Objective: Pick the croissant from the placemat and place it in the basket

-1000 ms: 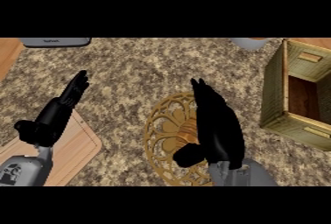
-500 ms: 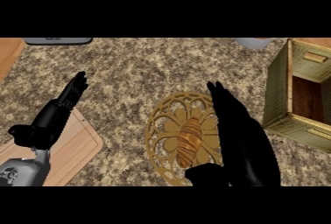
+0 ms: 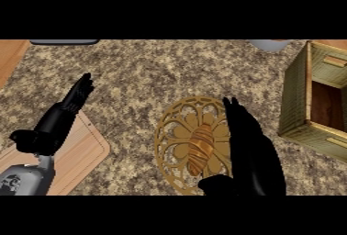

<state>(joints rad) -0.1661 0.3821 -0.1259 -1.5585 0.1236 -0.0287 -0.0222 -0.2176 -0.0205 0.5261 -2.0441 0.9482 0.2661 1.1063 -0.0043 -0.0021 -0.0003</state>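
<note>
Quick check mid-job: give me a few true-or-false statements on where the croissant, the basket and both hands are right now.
1. The golden-brown croissant lies on the round golden openwork placemat. True.
2. The croissant is already inside the olive woven basket. False: it lies on the placemat, and what shows of the basket's inside is bare.
3. The right hand is open beside the croissant, on its right. True.
4. The left hand is curled round the croissant. False: it is open at the view's left, above the light wooden board.
5. The basket stands left of the placemat. False: right.
</note>
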